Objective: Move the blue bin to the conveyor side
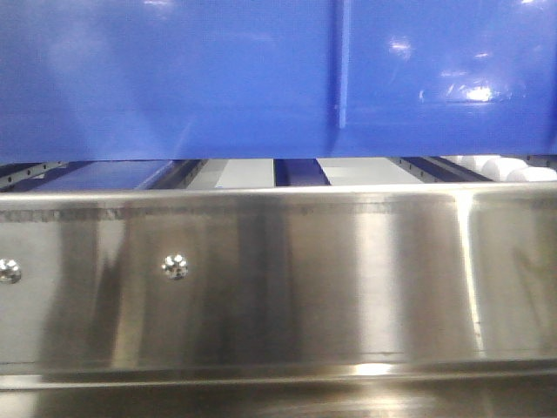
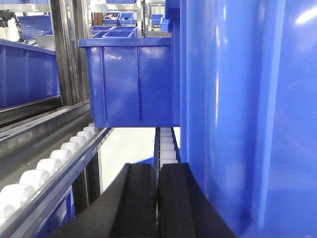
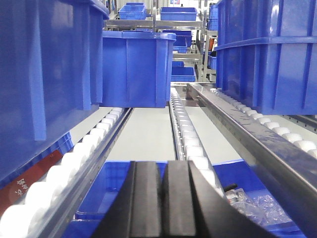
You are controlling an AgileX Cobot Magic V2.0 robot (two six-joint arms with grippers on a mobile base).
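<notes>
— Where is the blue bin (image 1: 174, 78)?

— Right in front of you. Its wall fills the top of the front view, above the steel rail (image 1: 278, 279), with white rollers (image 1: 522, 170) showing under it at the right.

— And the grippers?

— Your left gripper (image 2: 157, 198) is just beside the bin's left wall, its pads (image 2: 138, 198) pressed together with nothing between them. Your right gripper (image 3: 166, 198) is just beside the opposite wall, also closed on nothing. A second bin (image 3: 136, 67) stands farther back on the rollers.
</notes>
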